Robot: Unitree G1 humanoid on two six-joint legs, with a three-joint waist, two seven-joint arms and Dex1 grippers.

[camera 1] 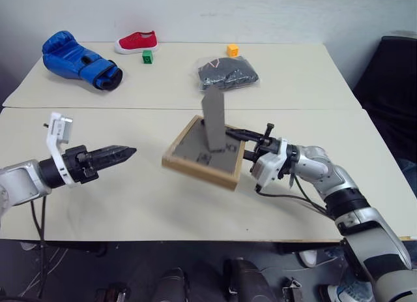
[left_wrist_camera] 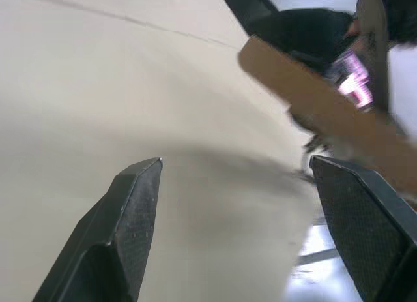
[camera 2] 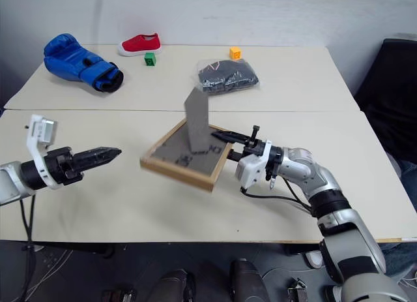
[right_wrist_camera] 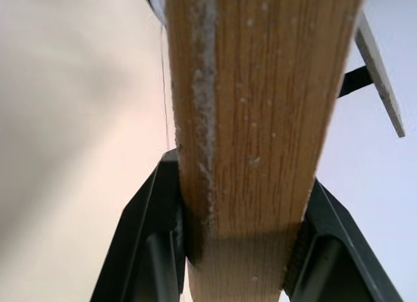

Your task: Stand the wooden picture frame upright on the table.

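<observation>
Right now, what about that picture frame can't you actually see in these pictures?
- The wooden picture frame: its front faces down in both eye views, so any picture is hidden.
- Left wrist view: the frame is a blurred brown bar.
- Right wrist view: its wooden edge blocks the rest.
- Small markings on the grey back panel are too small to read.

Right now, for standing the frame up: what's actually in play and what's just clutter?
In play:
- wooden picture frame, back panel up, easel stand unfolded
- right gripper, fingers clamped on the frame's edge
- left gripper, open, apart from the frame
- table

Clutter, far side:
- blue boxing glove
- red shoe
- green cube
- orange cube
- bag of dark cloth
</observation>
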